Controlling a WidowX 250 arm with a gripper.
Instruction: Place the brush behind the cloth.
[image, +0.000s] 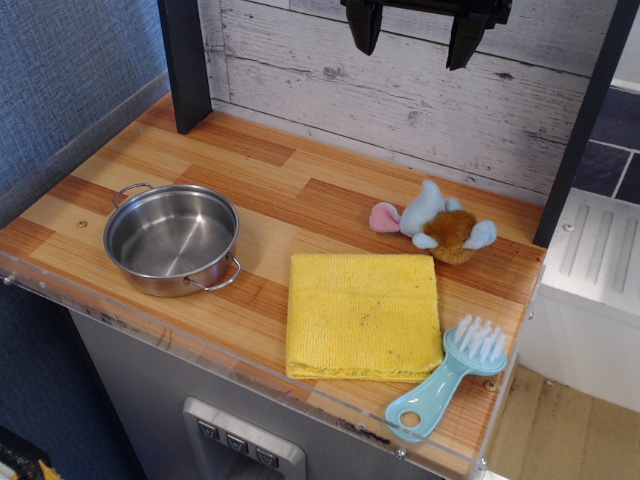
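The light-blue brush (448, 378) with white bristles lies flat near the table's front right corner, just right of the cloth, its handle's round hole toward the front edge. The yellow folded cloth (362, 315) lies flat on the wooden table, front centre-right. My gripper (414, 38) is at the top of the view, high above the table, open and empty, its two black fingers apart. It is well behind and above both cloth and brush.
A steel pot (172, 238) with two handles stands at the left. A plush toy animal (434, 224) lies just behind the cloth's far right corner. The wooden table (270, 180) is backed by a white plank wall with black posts at both sides.
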